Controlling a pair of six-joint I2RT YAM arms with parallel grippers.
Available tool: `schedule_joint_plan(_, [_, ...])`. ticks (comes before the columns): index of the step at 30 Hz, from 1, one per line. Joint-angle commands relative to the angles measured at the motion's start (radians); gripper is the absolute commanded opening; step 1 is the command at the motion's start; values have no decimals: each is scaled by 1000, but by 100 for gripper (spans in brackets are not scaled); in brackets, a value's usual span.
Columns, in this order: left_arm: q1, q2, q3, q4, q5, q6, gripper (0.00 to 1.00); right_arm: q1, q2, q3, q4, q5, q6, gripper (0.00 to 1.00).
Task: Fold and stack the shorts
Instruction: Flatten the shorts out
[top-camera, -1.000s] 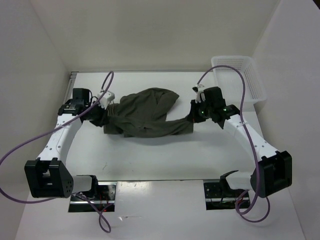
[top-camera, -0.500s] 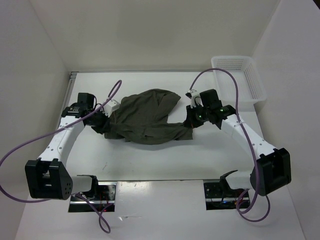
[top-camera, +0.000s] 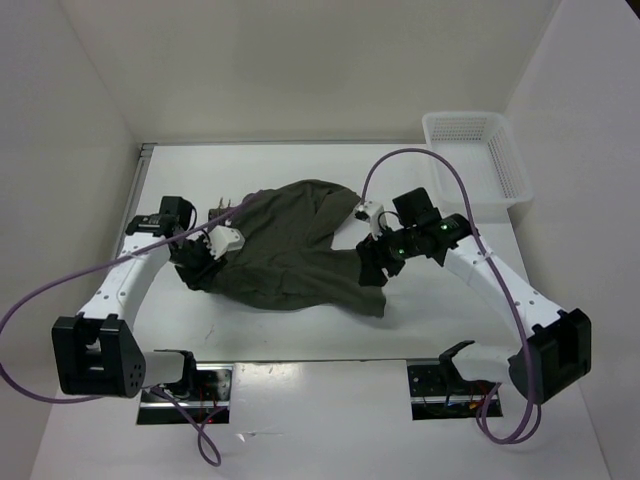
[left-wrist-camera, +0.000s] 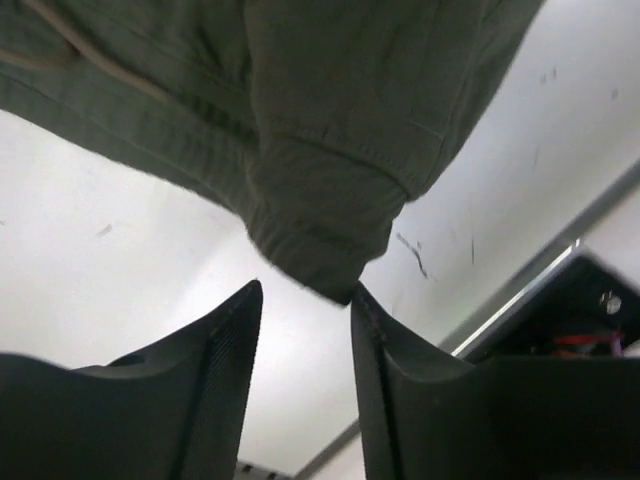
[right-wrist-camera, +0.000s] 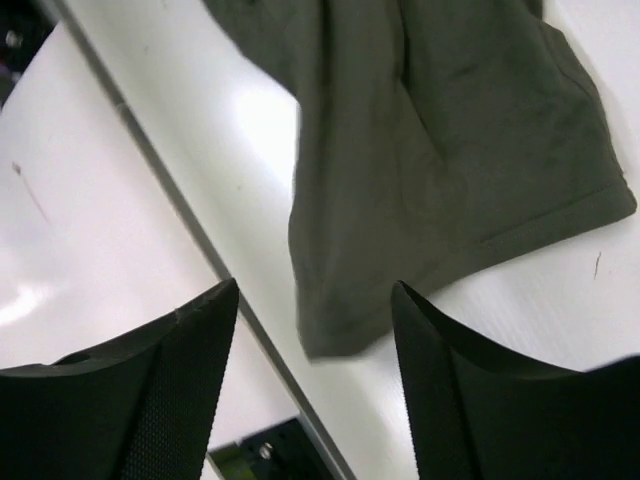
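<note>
Shorts are bunched up in the middle of the table, long axis roughly 9 to 4 o'clock. Left pincer is at the 9 end, jaws apart, cloth corner right at its tips, not clamped. Right pincer hangs wide over the 4 o'clock leg, empty.

Bright, even overhead light filled the white enclosure, with only soft shadows on the table. In the right wrist view a glare patch bleached the table beside the dark shorts. Both wrist views showed their near fingers black and softly blurred.
</note>
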Motion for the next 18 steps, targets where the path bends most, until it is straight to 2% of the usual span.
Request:
schedule_joint_plan(1, [-5, -17, 28, -133, -39, 118, 49, 28, -66, 90, -140, -90, -143, 69])
schedule_joint_plan(2, [-5, -43, 18, -143, -53, 166, 53, 39, -84, 103, -150, -90, -155, 71])
schedule_joint_plan(6, [-5, -238, -39, -209, -89, 289, 56, 71, -126, 102, -136, 23, -131, 73])
schedule_joint_plan(9, [-5, -269, -30, -209, -80, 291, 56, 71, -54, 76, 20, 142, -7, 73])
schedule_joint_plan(11, [-5, -220, 14, -146, -80, 220, 57, 71, 70, 76, 158, 178, 50, 73])
schedule_joint_plan(13, [-5, -161, 56, -16, -50, 90, 60, 71, 177, 119, 230, 276, 154, 74])
schedule_joint_plan(15, [-14, -43, 108, 85, -28, -13, 69, 32, 309, 119, 319, 375, 183, 80])
schedule_joint_plan(18, [-35, 100, 134, 118, -28, -73, 80, -48, 427, 128, 373, 494, 183, 80])
